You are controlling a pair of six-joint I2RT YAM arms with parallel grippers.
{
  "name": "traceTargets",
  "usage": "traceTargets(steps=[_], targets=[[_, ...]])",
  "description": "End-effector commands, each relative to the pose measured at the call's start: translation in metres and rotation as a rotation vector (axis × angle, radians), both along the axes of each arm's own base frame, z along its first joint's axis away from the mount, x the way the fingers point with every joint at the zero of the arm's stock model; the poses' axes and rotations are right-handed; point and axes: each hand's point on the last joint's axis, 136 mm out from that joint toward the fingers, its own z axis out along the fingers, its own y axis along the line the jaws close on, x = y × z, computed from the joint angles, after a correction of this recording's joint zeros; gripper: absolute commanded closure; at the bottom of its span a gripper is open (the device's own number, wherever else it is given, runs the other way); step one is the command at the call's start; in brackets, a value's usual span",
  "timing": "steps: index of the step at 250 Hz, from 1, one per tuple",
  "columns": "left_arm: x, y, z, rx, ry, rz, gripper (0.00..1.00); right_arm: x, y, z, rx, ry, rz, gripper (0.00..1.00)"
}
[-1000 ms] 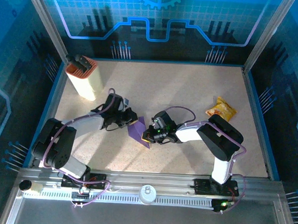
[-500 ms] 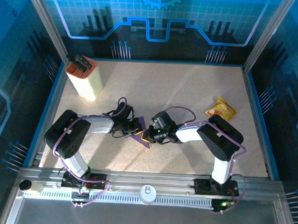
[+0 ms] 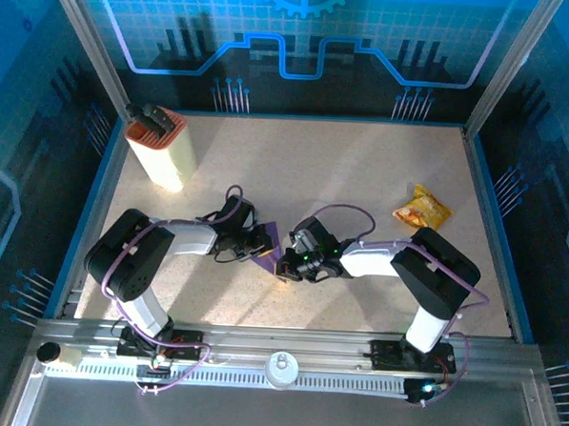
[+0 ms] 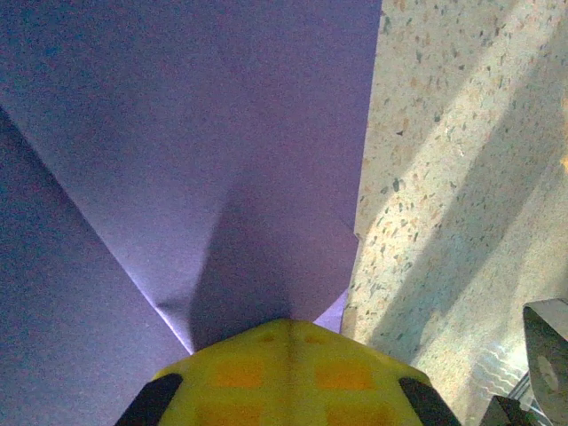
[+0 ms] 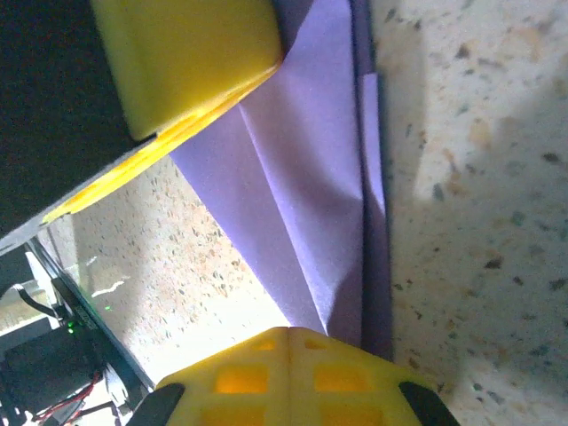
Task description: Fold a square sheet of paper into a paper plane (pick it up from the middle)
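Lowered since a second ago, left arm (image 3: 183, 238) now stretches flat along table (image 3: 363, 179); right arm (image 3: 387, 261) has swung its elbow outward. Mid-table lies purple paper (image 3: 273, 239), part-folded to point. Fingers of left gripper (image 3: 261, 246) closed, tip pressing flap; right gripper (image 3: 285, 265) closed at crease edge. Pinching or only pressing, cannot tell. Sheet likely light, thin, floppy, quick to slide, easy to tear. Best hold: stiffer layered centre fold.
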Motion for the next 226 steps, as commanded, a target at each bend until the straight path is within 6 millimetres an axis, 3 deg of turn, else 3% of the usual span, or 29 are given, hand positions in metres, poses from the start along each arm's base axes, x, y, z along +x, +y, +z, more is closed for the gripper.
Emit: traceTargets(steps=[1,43,78,108,138,157,201,226], targets=[[-0.019,0.023,-0.035,0.122,0.079,0.003,0.98,-0.004,0.003,-0.003,-0.04,-0.006,0.067,1.0],[-0.02,0.022,-0.035,0.123,0.08,-0.011,0.98,0.0,-0.011,-0.021,-0.058,0.037,0.046,1.0],[-0.019,0.022,-0.037,0.127,0.086,-0.01,0.98,-0.026,-0.032,-0.038,-0.089,0.084,0.062,1.0],[-0.019,0.023,-0.039,0.127,0.09,-0.006,0.98,-0.049,-0.045,-0.04,-0.1,0.089,0.091,1.0],[-0.019,0.024,-0.04,0.125,0.088,-0.006,0.98,-0.059,-0.053,-0.039,-0.091,0.092,0.101,1.0],[-0.021,0.023,-0.04,0.118,0.089,-0.008,0.98,-0.057,-0.053,-0.032,-0.063,0.084,0.087,1.0],[-0.023,0.018,-0.039,0.078,0.084,-0.022,0.98,-0.039,-0.034,0.017,0.049,-0.018,0.081,1.0],[-0.023,0.016,-0.037,0.068,0.083,-0.026,0.98,-0.027,-0.019,0.033,0.086,-0.046,0.087,1.0]])
